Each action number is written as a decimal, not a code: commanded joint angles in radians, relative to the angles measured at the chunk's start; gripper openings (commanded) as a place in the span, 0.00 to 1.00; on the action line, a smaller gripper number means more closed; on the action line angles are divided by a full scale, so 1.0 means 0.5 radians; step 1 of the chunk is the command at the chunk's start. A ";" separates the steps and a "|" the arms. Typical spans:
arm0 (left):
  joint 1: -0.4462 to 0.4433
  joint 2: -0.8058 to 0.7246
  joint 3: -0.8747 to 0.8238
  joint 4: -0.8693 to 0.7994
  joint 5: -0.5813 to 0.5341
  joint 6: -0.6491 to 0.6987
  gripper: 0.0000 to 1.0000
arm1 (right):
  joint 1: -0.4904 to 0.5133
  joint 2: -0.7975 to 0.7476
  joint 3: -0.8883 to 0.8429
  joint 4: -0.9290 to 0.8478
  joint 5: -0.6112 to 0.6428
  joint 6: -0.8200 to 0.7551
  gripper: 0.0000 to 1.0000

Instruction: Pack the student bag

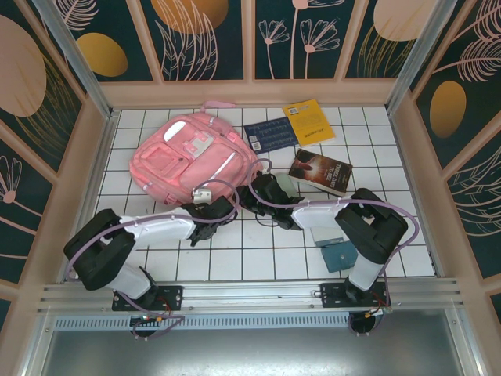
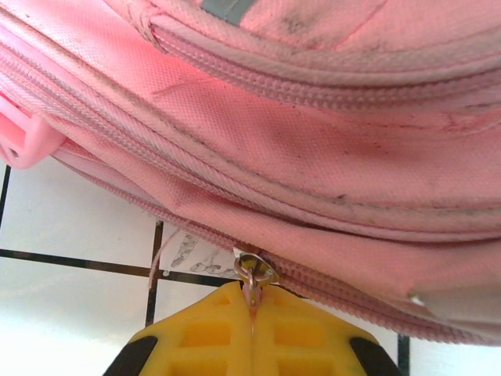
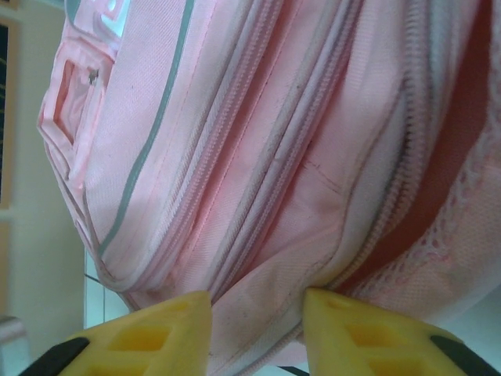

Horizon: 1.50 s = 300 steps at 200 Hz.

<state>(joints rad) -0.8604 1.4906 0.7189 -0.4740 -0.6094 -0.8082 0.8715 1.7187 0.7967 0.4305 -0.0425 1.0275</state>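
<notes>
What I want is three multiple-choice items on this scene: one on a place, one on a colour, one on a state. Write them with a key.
1. Where on the table does the student bag lie?
A) near right corner
B) far left part
C) on top of the books

2. What colour is the book at the far edge, just right of the blue book?
A) green
B) white
C) yellow

3. What is the left claw doing?
A) shut on the zipper pull
B) wide open above the bag
C) holding a book

Key:
1 B, the top view shows the bag on the far left tiles.
2 C, the yellow book lies against the blue one.
3 A, the left wrist view shows it clamped on the metal pull.
</notes>
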 commanded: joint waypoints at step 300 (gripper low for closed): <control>0.750 -0.386 -0.062 -0.196 0.268 0.071 0.00 | -0.322 -0.215 0.003 -0.158 0.162 -0.331 0.00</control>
<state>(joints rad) -0.5510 1.3228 0.6987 -0.4839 -0.4206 -0.7639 0.7486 1.6482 0.8177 0.3325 -0.0162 0.9009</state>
